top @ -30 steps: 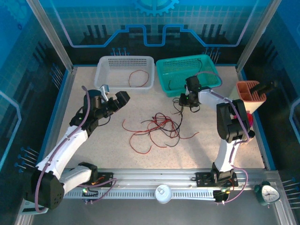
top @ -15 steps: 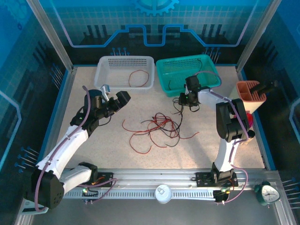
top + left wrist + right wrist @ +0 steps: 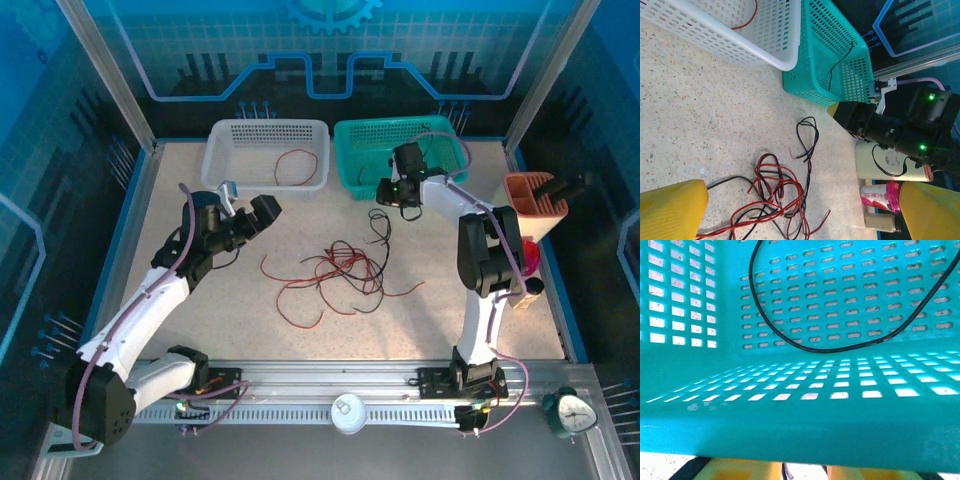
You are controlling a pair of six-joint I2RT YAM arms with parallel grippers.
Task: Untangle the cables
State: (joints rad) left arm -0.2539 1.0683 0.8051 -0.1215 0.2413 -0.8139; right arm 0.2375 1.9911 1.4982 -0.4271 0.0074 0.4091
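A tangle of red and black cables (image 3: 335, 270) lies in the middle of the table, and in the left wrist view the cables (image 3: 775, 195) sit just ahead of my fingers. My left gripper (image 3: 248, 202) hovers open to the left of the tangle, its yellow fingers (image 3: 670, 210) wide apart with nothing between them. My right gripper (image 3: 392, 192) sits at the front wall of the teal basket (image 3: 400, 123). Its fingers (image 3: 740, 471) stand close together with nothing held between them. One black cable (image 3: 840, 348) lies inside the teal basket (image 3: 840, 425).
A white basket (image 3: 265, 126) at the back left holds a red cable (image 3: 295, 165). An orange holder (image 3: 535, 195) and a pink-capped bottle (image 3: 528, 262) stand at the right edge. A white cylinder (image 3: 885, 162) stands beside the right arm. A clock (image 3: 575, 410) rests on the front rail.
My right gripper has moved back from the table up to the teal basket's front wall, leaving a black strand on the table. The left arm has barely moved.
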